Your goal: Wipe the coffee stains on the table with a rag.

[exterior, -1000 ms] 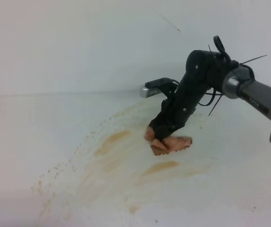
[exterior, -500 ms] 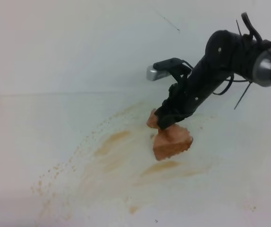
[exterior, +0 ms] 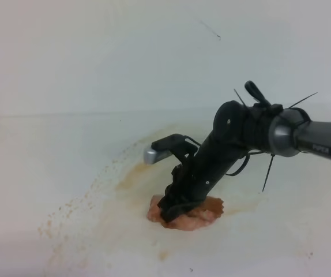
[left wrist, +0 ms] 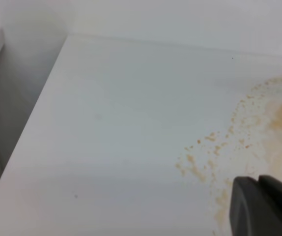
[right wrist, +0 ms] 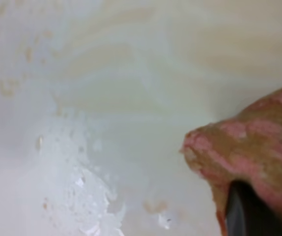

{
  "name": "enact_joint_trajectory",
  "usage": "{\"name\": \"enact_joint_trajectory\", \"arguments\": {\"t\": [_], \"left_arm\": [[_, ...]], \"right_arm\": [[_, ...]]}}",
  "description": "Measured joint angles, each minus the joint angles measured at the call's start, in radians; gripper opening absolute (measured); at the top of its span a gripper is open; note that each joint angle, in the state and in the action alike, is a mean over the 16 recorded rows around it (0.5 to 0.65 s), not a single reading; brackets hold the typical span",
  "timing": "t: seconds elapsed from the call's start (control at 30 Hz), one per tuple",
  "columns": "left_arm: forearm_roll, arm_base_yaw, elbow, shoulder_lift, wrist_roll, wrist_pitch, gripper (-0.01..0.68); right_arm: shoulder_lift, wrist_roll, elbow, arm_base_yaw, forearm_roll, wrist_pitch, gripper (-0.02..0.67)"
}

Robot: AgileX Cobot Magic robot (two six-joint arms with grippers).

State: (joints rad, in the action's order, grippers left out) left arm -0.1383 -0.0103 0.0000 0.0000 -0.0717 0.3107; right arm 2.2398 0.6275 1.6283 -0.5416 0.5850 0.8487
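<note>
Rag (exterior: 187,214) was pinched by the right gripper (exterior: 174,209) and pressed onto the table (exterior: 33,161); unwiped coffee stains (exterior: 79,213) lay mainly to its left.

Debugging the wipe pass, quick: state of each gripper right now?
Left gripper: only a dark edge shows in its wrist view; cannot tell.
Right gripper: closed on the rag, pressing it onto the coffee stains.
</note>
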Motion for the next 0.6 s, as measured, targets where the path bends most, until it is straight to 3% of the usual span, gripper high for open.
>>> {"name": "enact_joint_trajectory", "arguments": {"t": [0.23,0.6], "left_arm": [[0.000,0.000,0.000,0.000,0.000,0.000,-0.002],[0.000,0.000,0.000,0.000,0.000,0.000,-0.002]], "right_arm": [[0.019,-0.045,0.001,-0.015,-0.087,-0.004,0.050],[0.025,-0.093,0.025,0.063,-0.182,-0.044,0.053]]}}
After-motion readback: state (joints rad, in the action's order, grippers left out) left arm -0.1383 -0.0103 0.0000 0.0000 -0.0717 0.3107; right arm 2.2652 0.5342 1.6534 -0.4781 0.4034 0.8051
